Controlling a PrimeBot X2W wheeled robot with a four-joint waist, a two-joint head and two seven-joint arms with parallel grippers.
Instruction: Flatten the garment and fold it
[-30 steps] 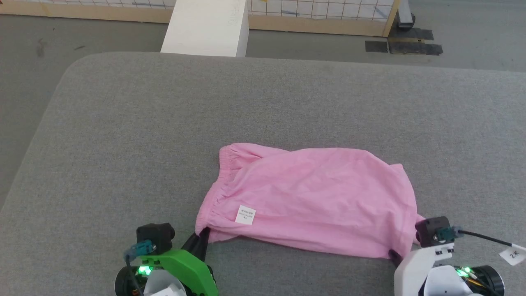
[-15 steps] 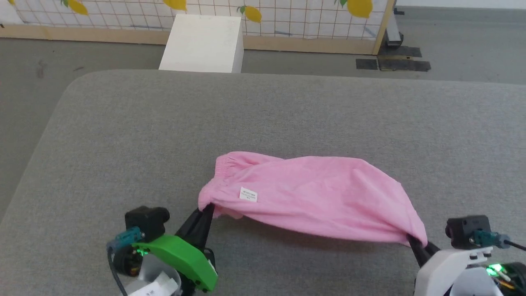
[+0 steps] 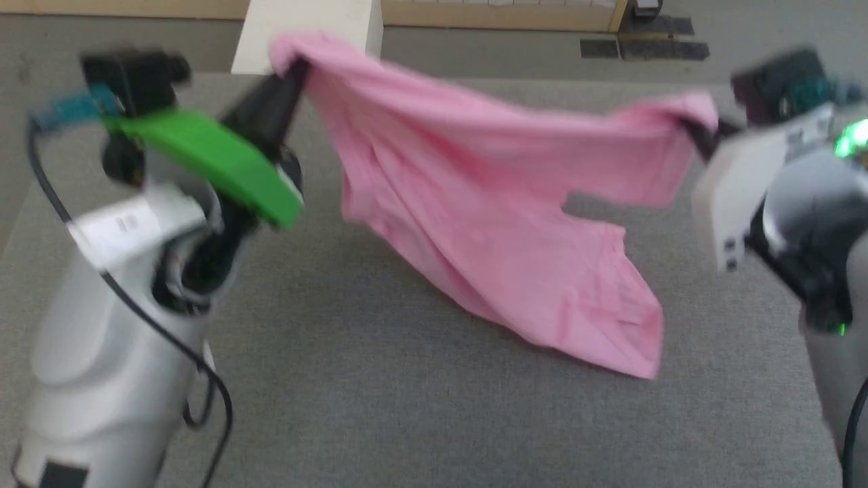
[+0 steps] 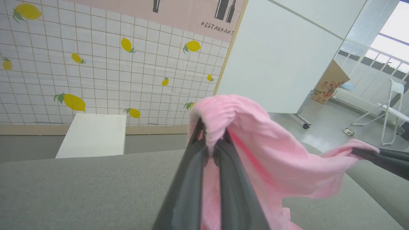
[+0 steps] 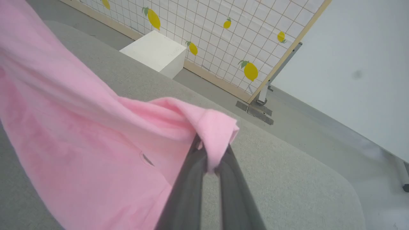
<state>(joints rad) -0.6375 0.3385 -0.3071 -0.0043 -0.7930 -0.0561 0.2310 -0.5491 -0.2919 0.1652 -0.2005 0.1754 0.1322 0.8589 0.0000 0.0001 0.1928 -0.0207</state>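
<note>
The scene is viewed from the head, from above and steeply downward onto the table [image 3: 407,420], at close range; the box [image 3: 312,17] is cut off at the top edge. The left wrist view is taken along the left gripper [image 4: 212,134], almost level, across the table toward the screen [image 4: 96,64], with the garment [image 4: 281,153] seen right before the lens. The right wrist view is aimed along the right gripper [image 5: 212,147], rolled to one side, toward the same screen. Table, box and garment are shared by all three views; the right gripper's fingers [image 4: 383,159] are caught at the left wrist view's right edge.
</note>
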